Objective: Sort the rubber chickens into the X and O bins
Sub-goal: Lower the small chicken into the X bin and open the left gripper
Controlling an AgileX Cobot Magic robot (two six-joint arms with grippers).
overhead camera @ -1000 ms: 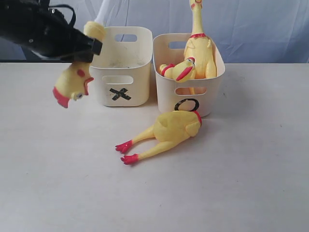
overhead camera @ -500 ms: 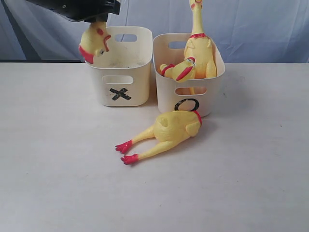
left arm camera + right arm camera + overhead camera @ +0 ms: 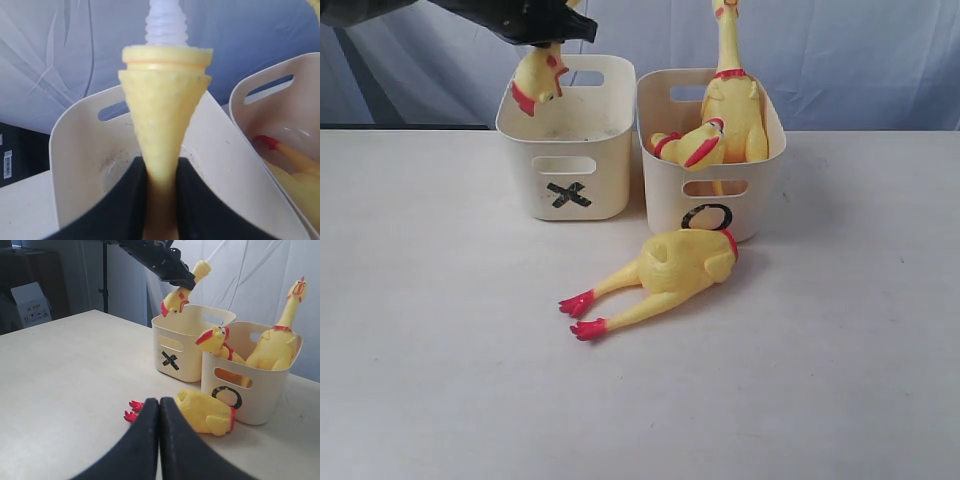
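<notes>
My left claw [image 3: 558, 30] grips one chicken head [image 3: 538, 82] over X bin [image 3: 605, 170]; two whole chickens [image 3: 735, 105] [image 3: 695, 148] fill O bin [image 3: 760, 195]; one headless body [image 3: 685, 265] outside; right claw [image 3: 159, 412] clenched.

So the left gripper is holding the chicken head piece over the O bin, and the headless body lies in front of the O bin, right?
No. The exterior view shows the left gripper holding the head piece over the X bin, not the O bin. The headless body does lie in front of the O bin.
</notes>
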